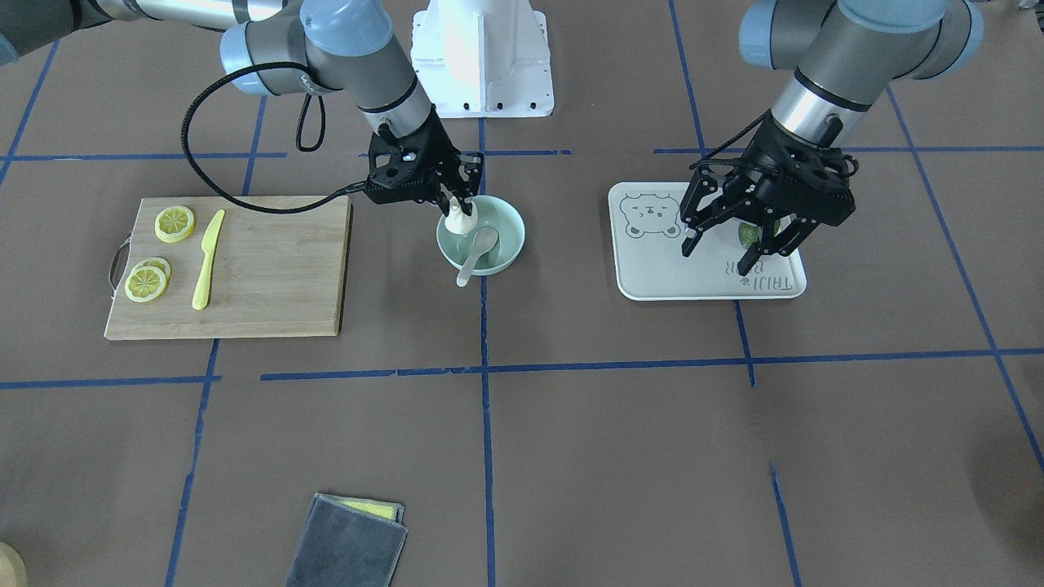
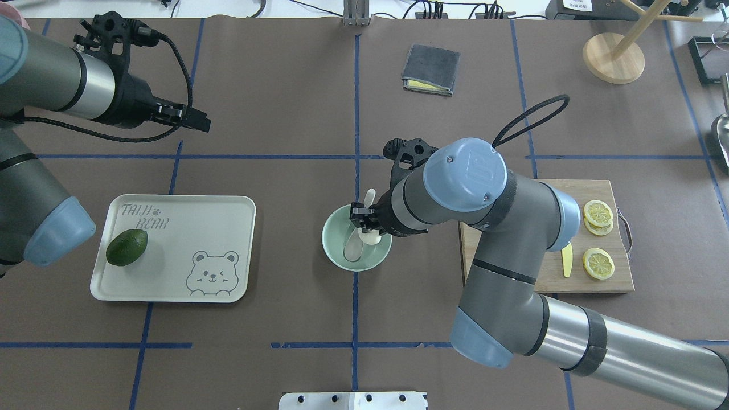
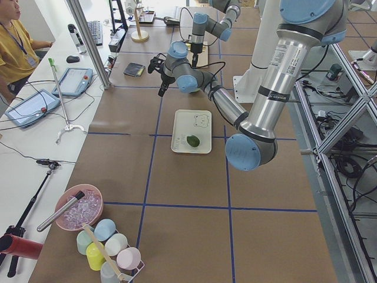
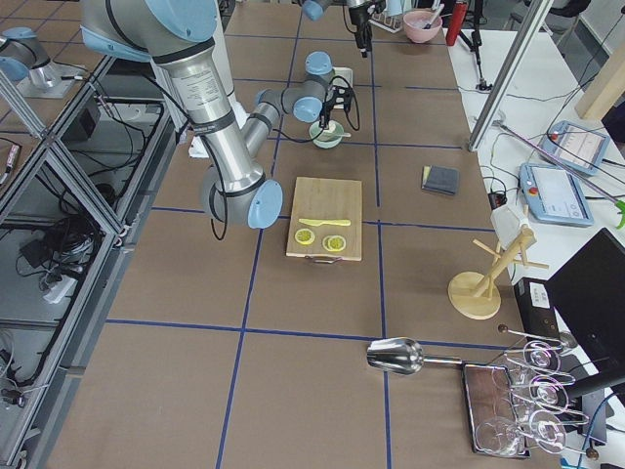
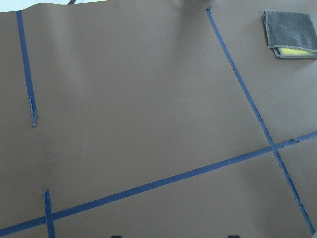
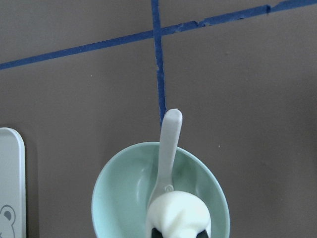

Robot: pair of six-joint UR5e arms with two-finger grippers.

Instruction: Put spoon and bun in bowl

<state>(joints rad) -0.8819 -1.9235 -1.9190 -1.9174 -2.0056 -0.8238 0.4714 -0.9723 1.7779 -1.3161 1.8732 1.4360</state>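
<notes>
**Bun poised over bowl**

Right gripper clamps the white pleated steamed bun directly above the round mint-green bowl. The pale grey plastic spoon lies in it, handle across the rim. Left gripper, fingers spread, hangs well aside.

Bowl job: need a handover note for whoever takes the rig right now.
Right gripper: shut on the bun, over the bowl.
Left gripper: open, empty, above the bare table.
Done: the spoon lies in the bowl, handle over the rim.
To do: release the bun into the bowl, then pull the right arm clear.
</notes>
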